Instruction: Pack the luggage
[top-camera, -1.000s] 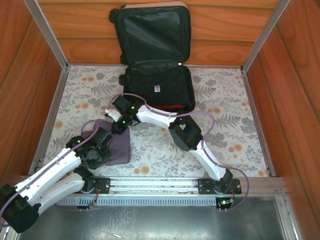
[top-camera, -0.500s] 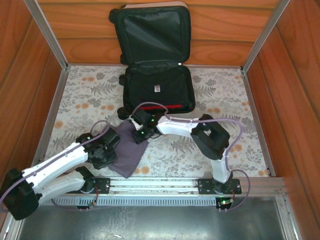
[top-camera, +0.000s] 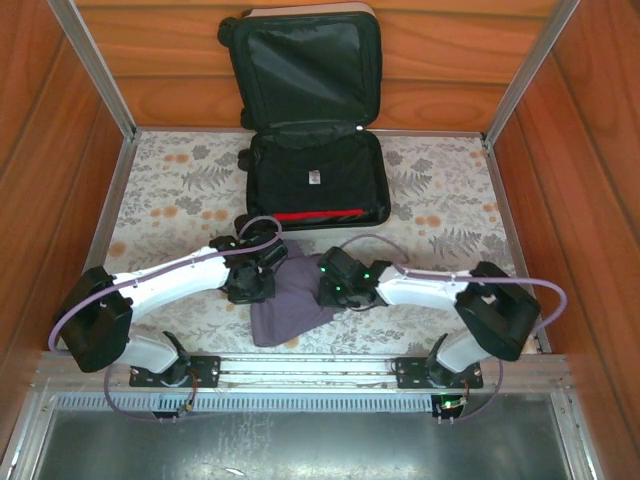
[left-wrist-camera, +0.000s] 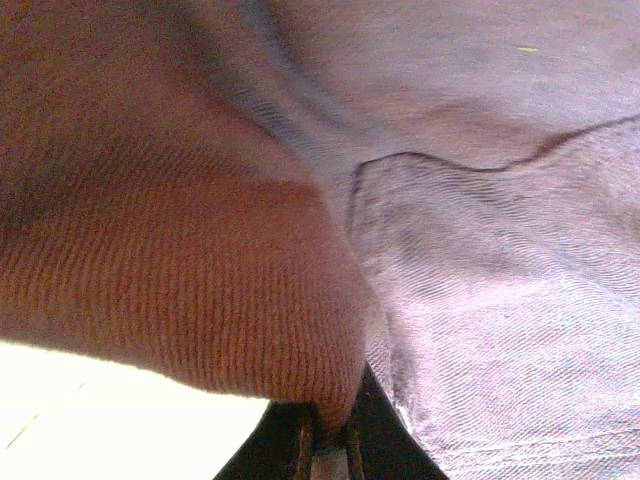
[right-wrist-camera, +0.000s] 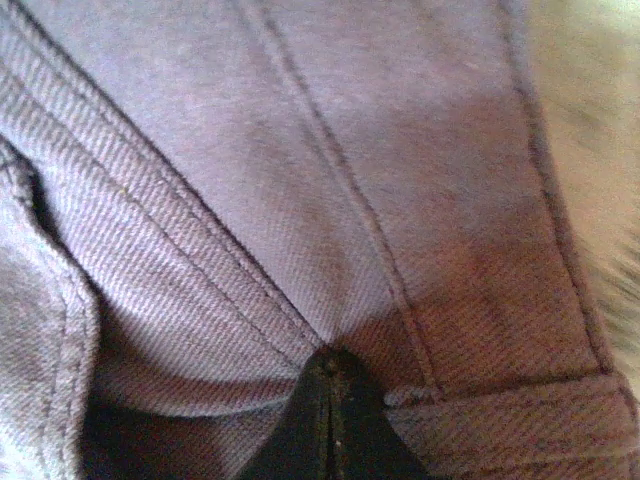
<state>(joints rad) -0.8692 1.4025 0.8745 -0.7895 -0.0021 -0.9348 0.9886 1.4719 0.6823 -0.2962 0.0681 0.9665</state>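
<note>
Both arms on one purple twill garment (top-camera: 290, 305) near the desk's (top-camera: 450, 200) near edge; luggage (top-camera: 318, 175) open at the far edge.
Left fingers (left-wrist-camera: 322, 462) are pressed together on a fold of the cloth, pinching it; right fingers (right-wrist-camera: 330, 420) are likewise closed tight on a seamed fold. From above, the garment hangs between the two arms at the middle of the near edge, its lower part on the floral desk. The luggage lies at the far edge, centre, lid propped upright against the wooden back wall (top-camera: 450, 60), with black lining (top-camera: 330, 170) in the base.
</note>
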